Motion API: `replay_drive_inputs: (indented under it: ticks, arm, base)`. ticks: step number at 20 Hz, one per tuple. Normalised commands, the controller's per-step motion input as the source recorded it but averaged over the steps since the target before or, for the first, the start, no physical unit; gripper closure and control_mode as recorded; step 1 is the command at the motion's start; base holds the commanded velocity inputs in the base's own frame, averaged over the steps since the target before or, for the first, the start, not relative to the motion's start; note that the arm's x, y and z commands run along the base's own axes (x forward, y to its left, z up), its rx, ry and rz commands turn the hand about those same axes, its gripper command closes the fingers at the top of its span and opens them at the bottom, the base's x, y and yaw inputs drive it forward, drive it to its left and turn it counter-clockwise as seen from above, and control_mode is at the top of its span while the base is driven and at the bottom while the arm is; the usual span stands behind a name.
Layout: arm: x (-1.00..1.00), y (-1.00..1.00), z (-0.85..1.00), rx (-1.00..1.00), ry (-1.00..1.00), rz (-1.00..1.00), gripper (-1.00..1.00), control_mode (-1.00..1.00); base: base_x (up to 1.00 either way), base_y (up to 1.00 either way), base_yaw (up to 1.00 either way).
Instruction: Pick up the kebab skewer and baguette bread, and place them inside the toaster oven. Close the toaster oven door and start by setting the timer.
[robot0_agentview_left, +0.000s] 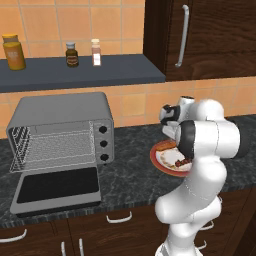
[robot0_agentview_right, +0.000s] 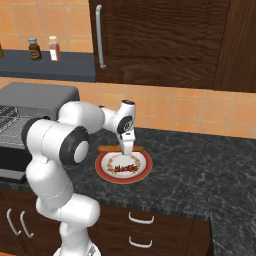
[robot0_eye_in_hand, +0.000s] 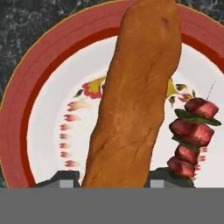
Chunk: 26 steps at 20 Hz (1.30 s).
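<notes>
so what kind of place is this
A home-style kitchen, rendered rather than real. A toaster oven with its door dropped open sits on a dark stone counter, dark wood cabinets hang above, and spice jars line a shelf.

Toaster oven (robot0_agentview_left: 62, 131): door (robot0_agentview_left: 56, 189) lies flat, cavity mouth unblocked; bare counter between it and plate (robot0_agentview_left: 159, 159) to its right.

Reaches forward and down from the base, elbow bent high, wrist pointing down; gripper (robot0_agentview_right: 127, 150) lowered, fingers (robot0_eye_in_hand: 65, 180) closed against something long clamped between them.
</notes>
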Motion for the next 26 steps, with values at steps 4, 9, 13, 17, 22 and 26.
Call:
replay_drive_inputs:
  ticks: [4, 9, 13, 17, 22, 26]
  arm:
    - [-0.97, 0.01, 0.09, 0.04, -0.08, -0.23, 1.0, -1.0]
    - [-0.68, 0.51, 0.5, 0.0, -0.09, -0.2, 1.0, -1.0]
    - [-0.54, 0.44, 0.82, 0.0, -0.03, -0.06, 1.0, -1.0]
    - [-0.62, 0.33, 0.9, 0.0, -0.08, -0.03, 1.0, -1.0]
    - [-0.64, 0.4, 0.67, 0.0, -0.06, -0.08, 1.0, -1.0]
    - [-0.48, 0.66, 0.56, 0.0, -0.09, -0.12, 1.0, -1.0]
  base:
    - [0.0, 0.0, 0.0]
    - [0.0, 0.0, 0.0]
    - [0.0, 0.0, 0.0]
    - [0.0, 0.0, 0.0]
    - [0.0, 0.0, 0.0]
    - [0.0, 0.0, 0.0]
